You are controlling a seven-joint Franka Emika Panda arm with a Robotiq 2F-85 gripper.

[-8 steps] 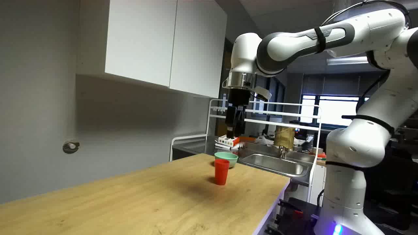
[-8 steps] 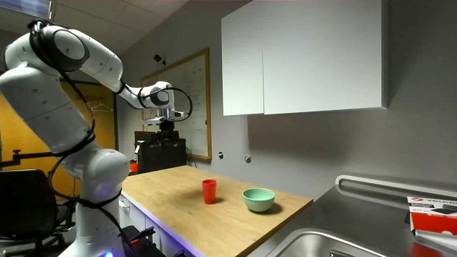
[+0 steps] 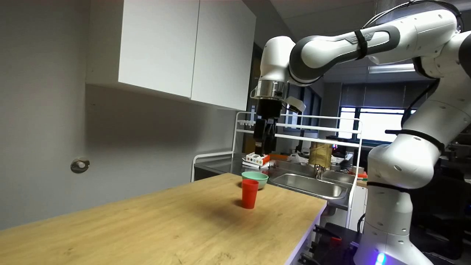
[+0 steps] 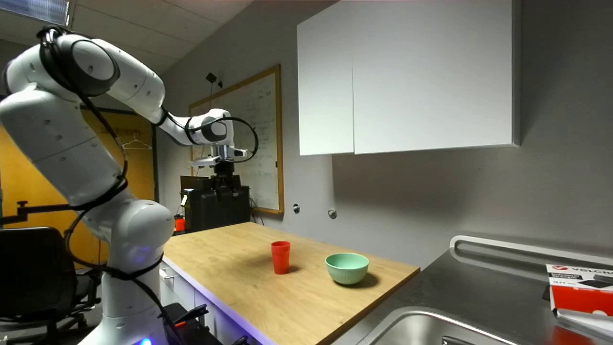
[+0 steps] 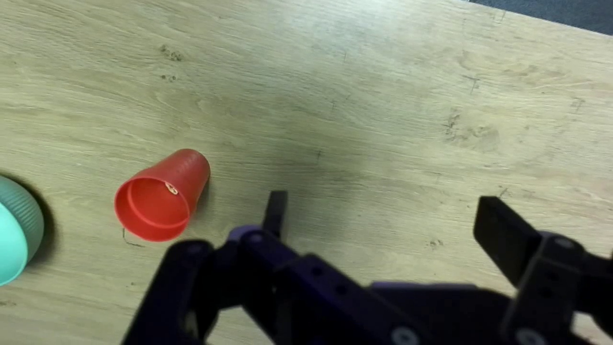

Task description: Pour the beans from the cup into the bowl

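Wooden tabletop point(image 4: 287, 306) below, the gripper point(image 5: 388, 223) hangs, empty fingers apart, while the green bowl point(image 4: 347, 270) and, standing upright near it, the red cup point(image 4: 280, 258) of apparent beans point(image 5: 171, 188) show no fresh shift, so grasping likely lies ahead.

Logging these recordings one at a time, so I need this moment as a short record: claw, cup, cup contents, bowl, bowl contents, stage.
claw: open, holding nothing, above the table
cup: red, upright on the table, apart from the bowl
cup contents: small pale bits, likely beans; amount unclear
bowl: green, upright on the table
bowl contents: bottom hidden, cannot tell
stage: cup not yet grasped
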